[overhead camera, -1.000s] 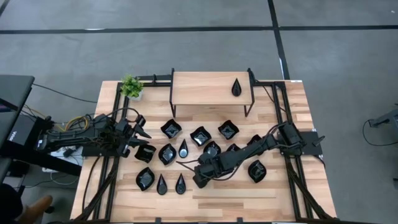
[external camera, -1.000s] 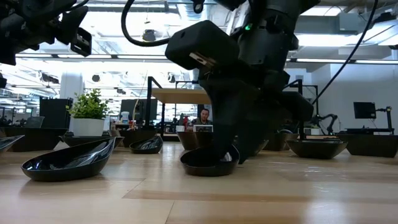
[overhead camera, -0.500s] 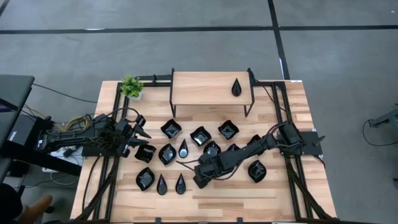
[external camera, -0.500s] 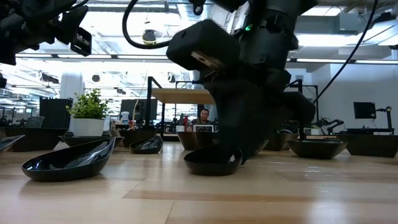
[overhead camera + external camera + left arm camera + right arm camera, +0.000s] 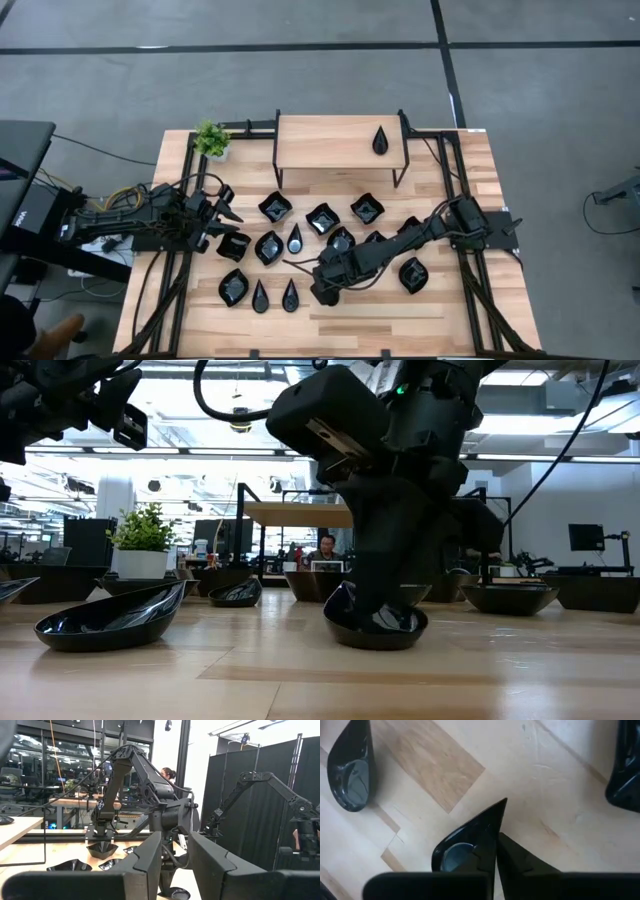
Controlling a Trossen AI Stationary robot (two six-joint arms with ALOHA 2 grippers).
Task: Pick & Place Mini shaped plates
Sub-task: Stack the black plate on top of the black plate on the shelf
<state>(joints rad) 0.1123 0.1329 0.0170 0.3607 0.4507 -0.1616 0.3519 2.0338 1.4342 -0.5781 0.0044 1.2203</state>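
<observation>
One of the mini shaped plates [image 5: 376, 626] is pinched by its rim in the right gripper [image 5: 318, 291], fingers clamped tight on it near the table's [image 5: 400, 320] front middle, while the left gripper [image 5: 222, 212] hangs at the left side, jaws part-open, holding nothing.

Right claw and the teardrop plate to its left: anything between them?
High view: bare wood only between the right claw and the nearest teardrop plate; the claw is shut on its own plate.
</observation>
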